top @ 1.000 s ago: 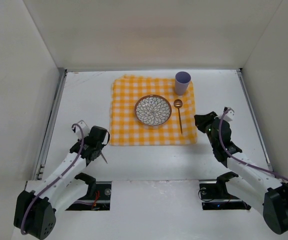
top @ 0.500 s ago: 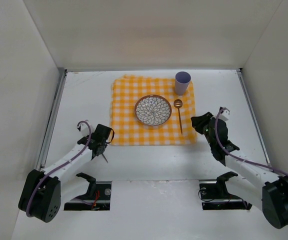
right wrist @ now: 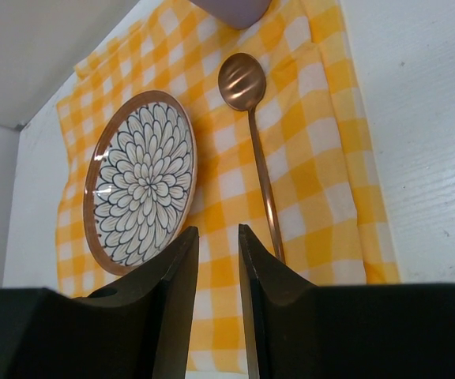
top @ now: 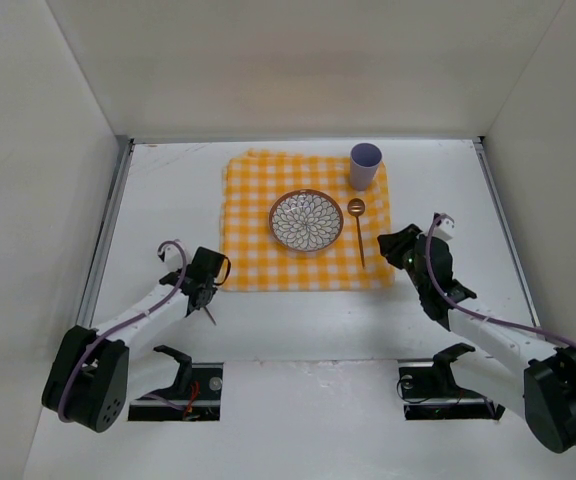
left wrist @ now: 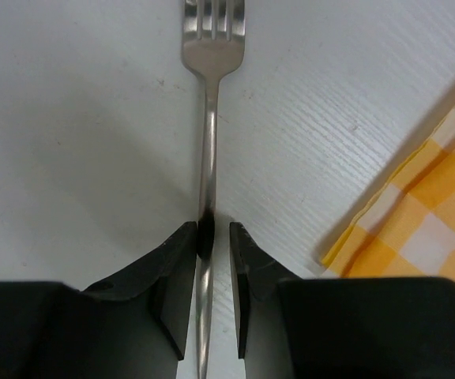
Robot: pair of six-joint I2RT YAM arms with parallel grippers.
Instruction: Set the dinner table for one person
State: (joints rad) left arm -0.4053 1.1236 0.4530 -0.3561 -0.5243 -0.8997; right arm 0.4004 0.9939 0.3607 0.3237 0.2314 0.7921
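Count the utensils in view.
2. A spoon lies on the cloth right of the plate; a fork lies between the left tool's open fingers, off the cloth near its left corner. No others visible.

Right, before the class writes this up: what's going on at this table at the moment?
One place setting is being laid on the white table. A checked cloth already carries a patterned plate, with a spoon to its right and a cup at the far right corner. The left tool is closing on a fork by its handle, over bare table just off the cloth's near left corner. The right tool sits by the cloth's right edge, holding nothing.
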